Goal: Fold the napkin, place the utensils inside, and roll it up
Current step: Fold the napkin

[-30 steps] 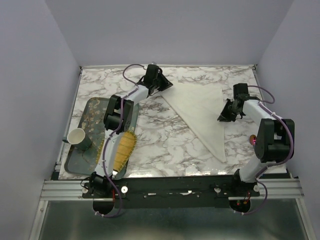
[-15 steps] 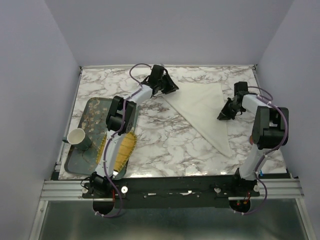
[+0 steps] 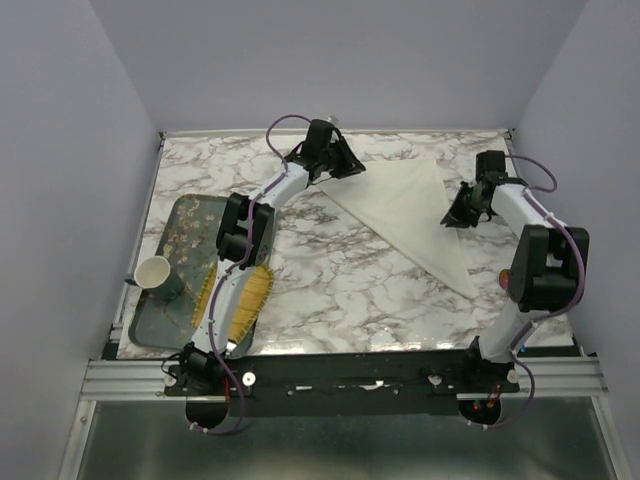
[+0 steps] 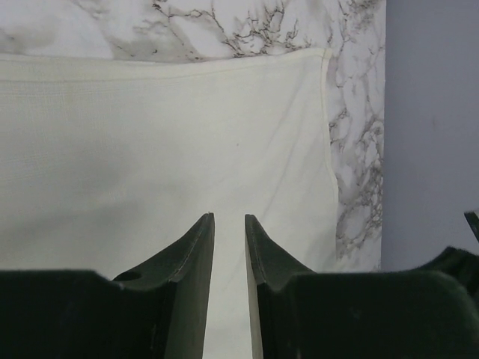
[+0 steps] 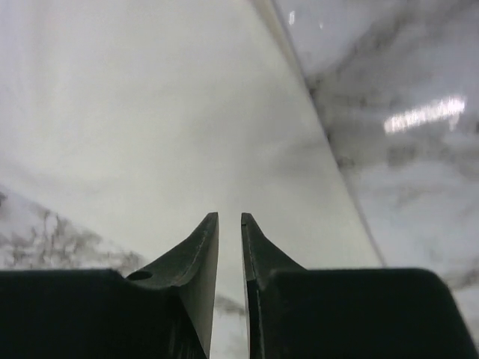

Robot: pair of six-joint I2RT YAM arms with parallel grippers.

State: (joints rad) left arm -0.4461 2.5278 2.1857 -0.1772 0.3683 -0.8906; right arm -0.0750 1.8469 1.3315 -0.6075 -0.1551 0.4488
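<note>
While I am hovering the left gripper (image 4: 228, 218) almost shut above the far-left corner of the napkin (image 3: 405, 215), a folded triangle lying right of centre on the table (image 3: 330, 285), I am risking catching only the top layer and peeling the fold open. Further right, the right gripper (image 5: 229, 217) is hovering above the right edge likewise, so uneven pulling could still skew it, and its arm (image 3: 545, 270) is crowding the spoon (image 3: 509, 280) beside it.
</note>
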